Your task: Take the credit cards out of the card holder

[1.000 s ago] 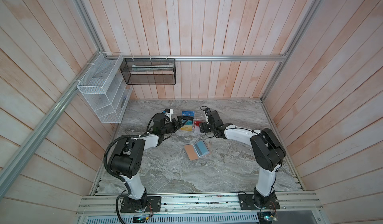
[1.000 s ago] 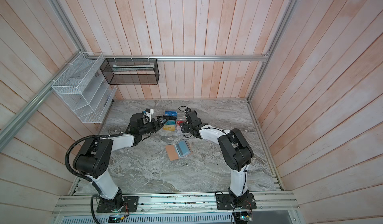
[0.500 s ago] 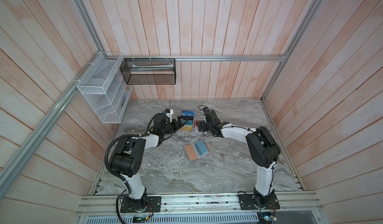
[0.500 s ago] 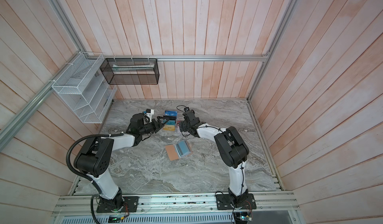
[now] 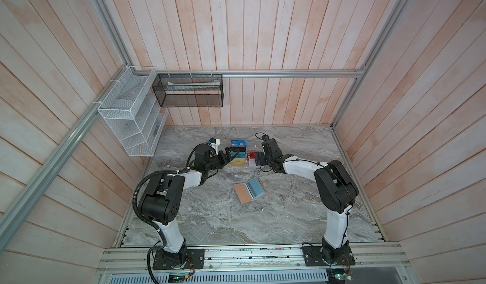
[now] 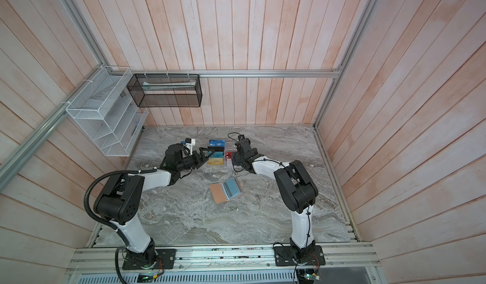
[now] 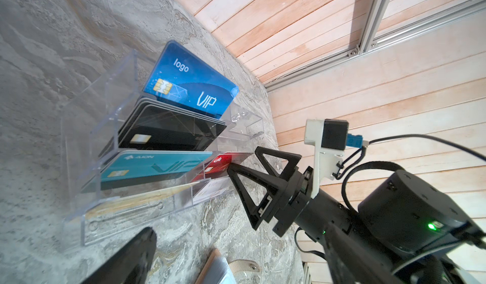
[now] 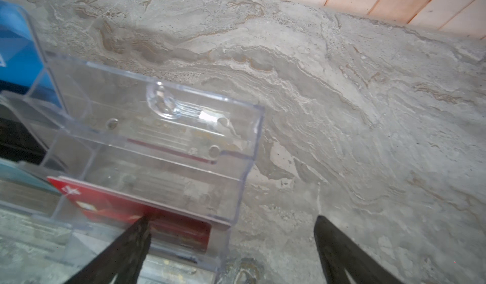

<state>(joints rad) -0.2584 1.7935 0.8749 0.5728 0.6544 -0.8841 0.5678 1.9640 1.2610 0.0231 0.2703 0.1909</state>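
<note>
clear acrylic stand [image 5: 238, 157] of cards between left hand [image 5: 232, 154] and right hand [image 5: 255, 159], both wide open, empty, tan card holder [image 5: 242, 195] spread on counter [image 5: 210, 217] nearby, blue-grey card [image 5: 256, 188] on top

Holder [image 5: 240, 194] lies open and flat just below centre in both top views, tan leaf to the left. Blue-grey card [image 5: 256, 189] with a darker stripe lies on its right half; whether sleeved cannot be told. Teal card [image 7: 157, 165] and black card [image 7: 171, 130] stand tilted, centre-left of the left wrist view.
</note>
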